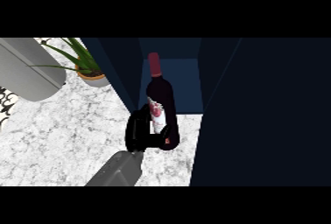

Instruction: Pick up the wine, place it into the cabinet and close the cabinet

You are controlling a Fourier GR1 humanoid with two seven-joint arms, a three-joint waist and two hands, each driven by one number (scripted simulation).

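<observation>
The wine bottle [161,92] is dark with a red capsule on its neck and a white and red label. It stands at the mouth of the dark blue cabinet [126,65], its neck in front of the open compartment [184,83]. My left hand [141,131] is shut on the bottle's lower part, fingers curled round it and hiding the base. The grey forearm comes up from the lower edge. The cabinet's door [265,113] stands open as a wide dark panel on the right. My right hand does not show.
A potted green plant [87,65] stands on the white marble counter [58,140] just left of the cabinet. A big grey rounded cylinder [26,65] lies at the upper left. A black patterned thing [3,105] shows at the left edge.
</observation>
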